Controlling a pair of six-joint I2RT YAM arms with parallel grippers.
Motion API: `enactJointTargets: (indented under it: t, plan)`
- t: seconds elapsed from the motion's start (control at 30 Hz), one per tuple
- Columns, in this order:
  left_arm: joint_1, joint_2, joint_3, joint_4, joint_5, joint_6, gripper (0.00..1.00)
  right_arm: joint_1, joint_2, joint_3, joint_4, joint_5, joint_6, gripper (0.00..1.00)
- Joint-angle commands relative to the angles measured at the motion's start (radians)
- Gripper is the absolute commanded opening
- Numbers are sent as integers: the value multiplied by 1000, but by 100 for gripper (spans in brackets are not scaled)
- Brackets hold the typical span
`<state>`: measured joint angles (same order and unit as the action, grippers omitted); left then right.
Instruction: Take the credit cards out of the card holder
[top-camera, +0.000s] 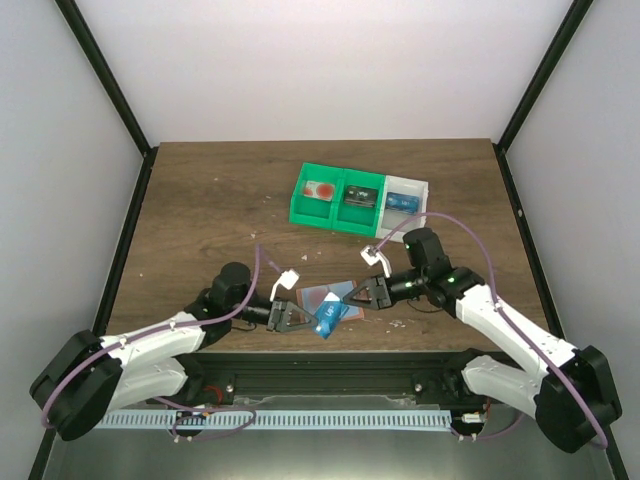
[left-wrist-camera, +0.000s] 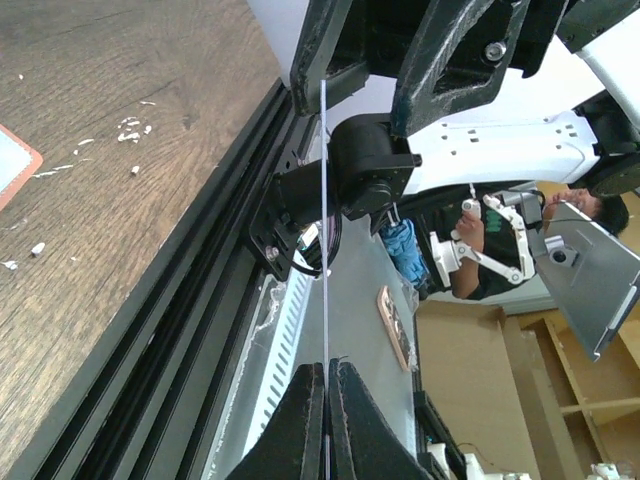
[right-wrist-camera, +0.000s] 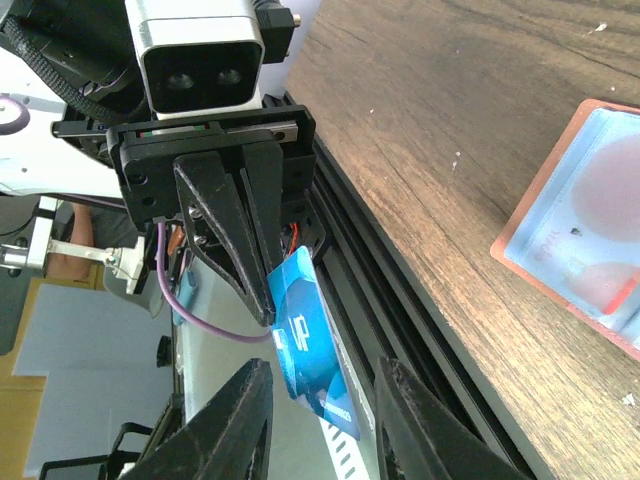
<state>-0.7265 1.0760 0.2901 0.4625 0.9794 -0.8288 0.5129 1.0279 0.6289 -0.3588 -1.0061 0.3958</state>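
The salmon-pink card holder (top-camera: 318, 293) lies flat on the table near its front edge, its light-blue face up; it also shows in the right wrist view (right-wrist-camera: 585, 225), and one corner shows in the left wrist view (left-wrist-camera: 12, 165). My left gripper (top-camera: 310, 320) is shut on a blue credit card (top-camera: 329, 318) and holds it up over the table. That card is edge-on in the left wrist view (left-wrist-camera: 325, 250). My right gripper (right-wrist-camera: 322, 425) is open, with its jaws on either side of the blue card (right-wrist-camera: 308, 345) and not touching it.
Two green bins (top-camera: 337, 197) and a white bin (top-camera: 405, 198) stand at the back, holding small red, black and blue items. A black rail (right-wrist-camera: 400, 290) runs along the table's near edge. White crumbs (left-wrist-camera: 128, 126) lie scattered on the wood.
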Motion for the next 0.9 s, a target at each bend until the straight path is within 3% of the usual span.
enactJointTargets:
  t: [0.0,0.33,0.87]
  plan:
    - [-6,-1,7,43,34,13,0,-2,12,27,0,-36,-23,28]
    - [-5,23,9,74,36,7,0,-2,9,-18,94,-134,27,22]
    - [-6,24,1,85,33,8,0,1,55,-24,69,-86,9,35]
